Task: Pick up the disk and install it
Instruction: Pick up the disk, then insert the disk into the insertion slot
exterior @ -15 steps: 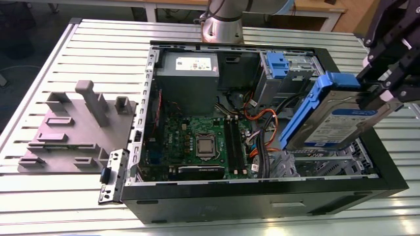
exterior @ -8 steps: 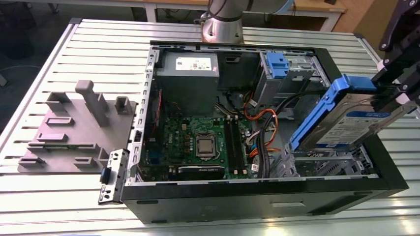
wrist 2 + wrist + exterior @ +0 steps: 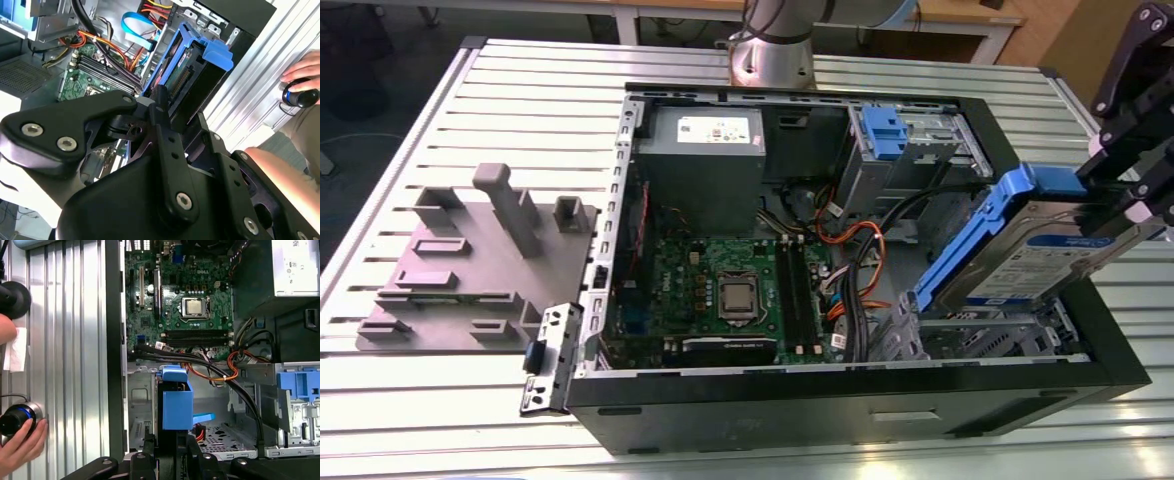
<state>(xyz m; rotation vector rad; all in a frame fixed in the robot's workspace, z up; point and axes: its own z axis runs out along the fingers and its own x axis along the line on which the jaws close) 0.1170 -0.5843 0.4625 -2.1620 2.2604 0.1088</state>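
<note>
surface: table [image 3: 520,100] of ribbed metal slats, pale grey, running the full width of the exterior view. a light wooden desk [image 3: 854,12] stands behind it, with dark floor beyond the table on the exterior view's left. arm base [image 3: 771,50] is bolted at the far edge of the table.

on the table: black computer case [image 3: 854,400] lying on its side, panel off, inside exposed. grey fixture [image 3: 467,270] with upright blocks sits apart from the case on the exterior view's left.

inside the case: green motherboard [image 3: 720,280] in the middle. grey power supply [image 3: 707,135] at the far end, next to the arm base. bare blue bracket [image 3: 881,130] in the far bay. orange and black cables [image 3: 854,240] between the board and the bays. metal cage [image 3: 987,335] at the near corner on the exterior view's right.

disk [image 3: 1027,250]: lifted off the table and tilted. its low end is over the cage, its high end is at the gripper [image 3: 1110,205], and a blue rail runs along one long side. the gripper's jaws are closed on the raised end of the disk. in the second wrist view one finger [image 3: 160,107] presses against the edge of the disk.

writing: white sticker [image 3: 718,128] with fine print on the power supply. white-and-blue label [image 3: 1047,262] on the disk's face. neither is transcribed here.

person: in the first wrist view a hand [image 3: 20,445] rests on a round knob [image 3: 15,418] with a blue ring, on the table just beside the case wall.
</note>
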